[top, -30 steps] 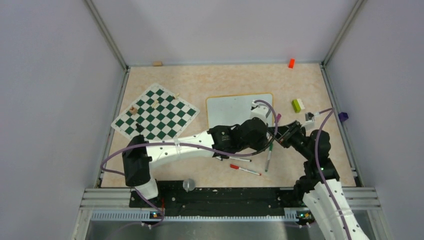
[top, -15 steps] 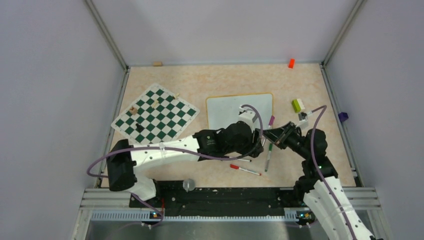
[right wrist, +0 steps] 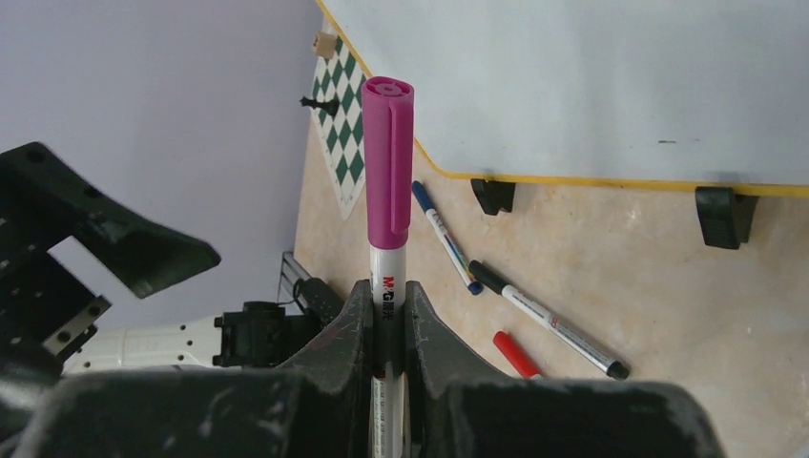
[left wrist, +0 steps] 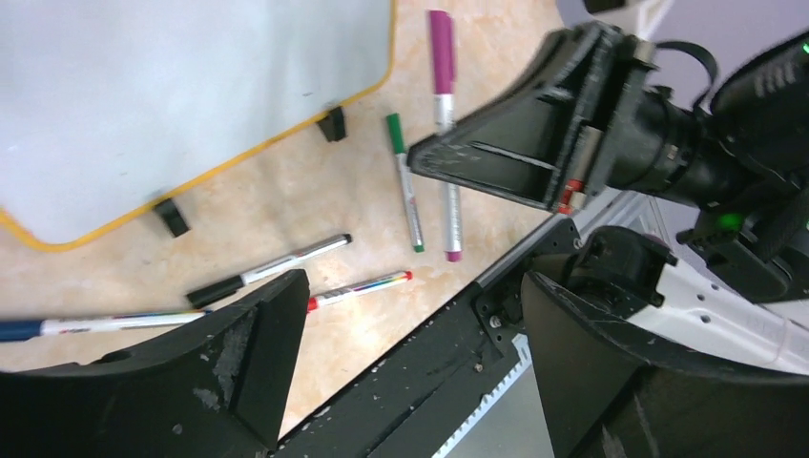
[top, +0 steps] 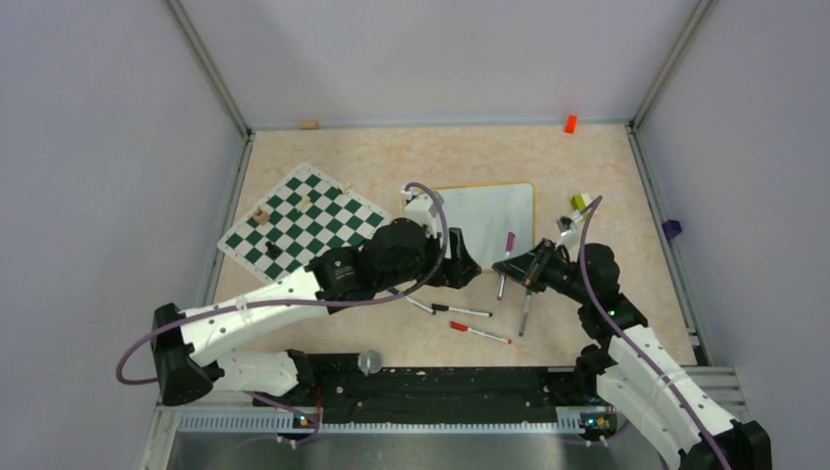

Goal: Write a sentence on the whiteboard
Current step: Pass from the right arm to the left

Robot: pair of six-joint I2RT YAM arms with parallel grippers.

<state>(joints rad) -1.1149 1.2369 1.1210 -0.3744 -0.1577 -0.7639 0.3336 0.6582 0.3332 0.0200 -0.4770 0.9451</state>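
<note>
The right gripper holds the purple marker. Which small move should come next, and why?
Probably bring the open left gripper to the cap and close on it, so the cap can be pulled off. The right gripper is shut on the purple marker, the cap is on it, and the whiteboard shows no words yet.

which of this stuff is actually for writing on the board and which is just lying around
For the job: whiteboard; purple marker, gripped in the right pincer.
Lying about: chess mat; red marker; green marker; black marker; blue marker; orange block.
</note>
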